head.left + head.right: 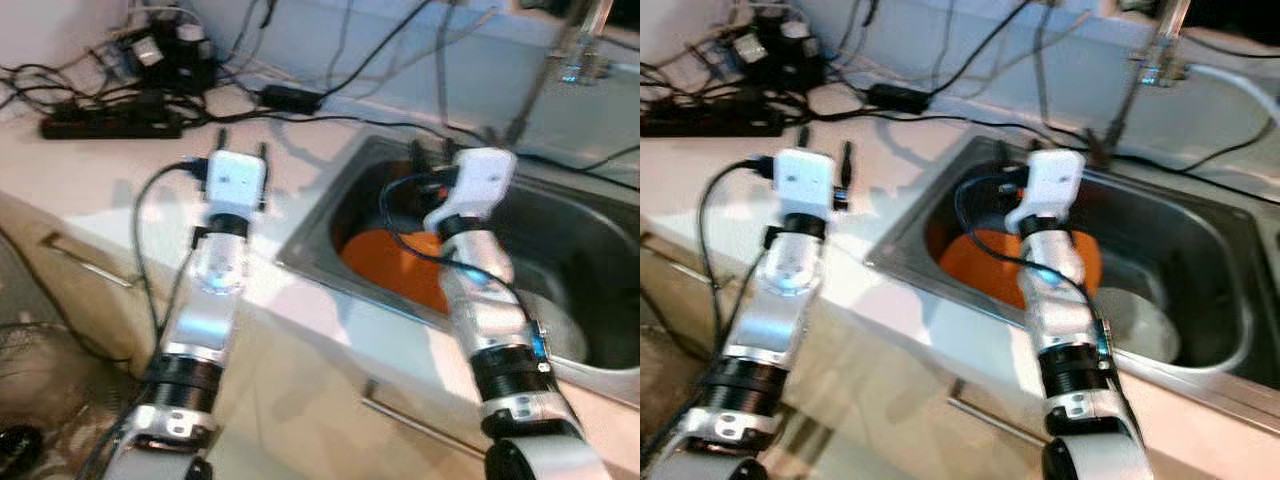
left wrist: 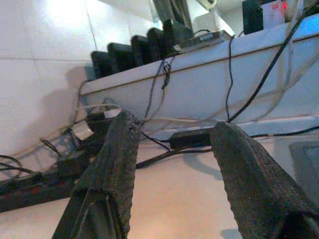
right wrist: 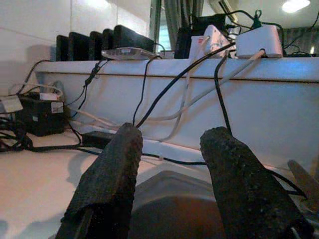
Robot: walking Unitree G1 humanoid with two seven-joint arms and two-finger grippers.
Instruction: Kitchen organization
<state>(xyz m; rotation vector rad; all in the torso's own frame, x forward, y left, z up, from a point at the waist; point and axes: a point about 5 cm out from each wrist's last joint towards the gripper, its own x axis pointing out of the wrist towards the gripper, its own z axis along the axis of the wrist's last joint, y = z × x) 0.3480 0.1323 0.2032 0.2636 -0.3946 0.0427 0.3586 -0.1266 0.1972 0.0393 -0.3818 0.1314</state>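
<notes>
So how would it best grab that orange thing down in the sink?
Probably by its rim, from above. The orange bowl-like thing lies low in the sink, walled on all sides, and the right gripper, open, hovers over the basin. Its exact shape is blurred.

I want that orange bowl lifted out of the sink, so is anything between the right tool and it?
Nothing visible blocks it. The right tool hangs open above the sink, with the orange bowl directly below. A black cable from the wrist loops nearby but not in the way.
</notes>
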